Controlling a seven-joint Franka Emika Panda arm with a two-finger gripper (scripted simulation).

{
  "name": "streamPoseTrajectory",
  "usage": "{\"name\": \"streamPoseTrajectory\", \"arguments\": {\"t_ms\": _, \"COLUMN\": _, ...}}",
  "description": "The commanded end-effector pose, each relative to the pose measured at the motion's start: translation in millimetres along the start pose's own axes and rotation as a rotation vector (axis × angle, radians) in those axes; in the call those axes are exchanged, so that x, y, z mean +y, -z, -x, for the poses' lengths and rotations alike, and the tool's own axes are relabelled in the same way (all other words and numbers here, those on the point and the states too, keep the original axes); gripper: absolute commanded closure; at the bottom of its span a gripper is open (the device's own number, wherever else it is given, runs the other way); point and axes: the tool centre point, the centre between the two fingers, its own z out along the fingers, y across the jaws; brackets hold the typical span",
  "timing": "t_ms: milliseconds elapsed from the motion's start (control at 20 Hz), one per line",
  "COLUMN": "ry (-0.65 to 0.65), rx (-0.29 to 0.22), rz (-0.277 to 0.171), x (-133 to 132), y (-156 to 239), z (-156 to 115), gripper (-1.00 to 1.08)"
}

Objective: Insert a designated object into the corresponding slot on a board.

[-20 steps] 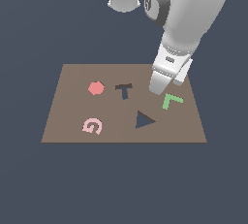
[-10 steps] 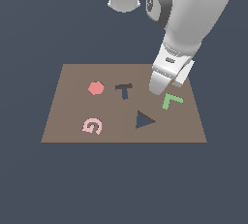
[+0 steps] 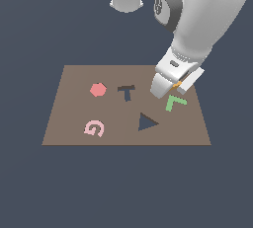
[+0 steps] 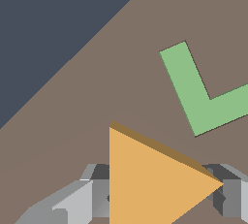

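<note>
The orange-yellow triangle piece [image 4: 150, 179] sits between my gripper's [image 4: 155, 194] fingers [image 4: 72, 201], which are closed against its sides. In the exterior view only a sliver of orange [image 3: 177, 83] shows under the gripper [image 3: 170, 86], low over the far right part of the brown board [image 3: 69, 118]. The dark triangle slot [image 3: 147, 122] lies open on the board, nearer the front and a little to the exterior view's left of the gripper. Whether the piece rests on the board or hangs just above it I cannot tell.
A green L [image 3: 174, 102] lies just in front of the gripper and shows in the wrist view [image 4: 201, 92]. A dark T-shaped cut-out [image 3: 127, 92], a red hexagon [image 3: 98, 90] and a pink G [image 3: 94, 128] are on the board. The board's edge [image 4: 77, 53] runs close by.
</note>
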Motion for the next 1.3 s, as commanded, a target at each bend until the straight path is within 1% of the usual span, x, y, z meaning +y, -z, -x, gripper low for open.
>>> {"name": "streamPoseTrajectory", "arguments": {"t_ms": 0, "ry": -0.075, "rx": 0.000, "rz": 0.000, "x": 2, "y": 0, "z": -6, "gripper": 1.08}}
{"name": "streamPoseTrajectory", "arguments": {"t_ms": 250, "ry": -0.260, "rx": 0.001, "rz": 0.000, "x": 11, "y": 1, "z": -21, "gripper": 1.08}}
{"name": "streamPoseTrajectory", "arguments": {"t_ms": 550, "ry": -0.525, "rx": 0.001, "rz": 0.000, "x": 27, "y": 2, "z": -38, "gripper": 1.08}}
{"name": "streamPoseTrajectory", "arguments": {"t_ms": 900, "ry": -0.845, "rx": 0.001, "rz": 0.000, "x": 52, "y": 3, "z": -53, "gripper": 1.08}}
{"name": "streamPoseTrajectory", "arguments": {"t_ms": 1250, "ry": -1.171, "rx": 0.002, "rz": 0.000, "x": 81, "y": 4, "z": -58, "gripper": 1.08}}
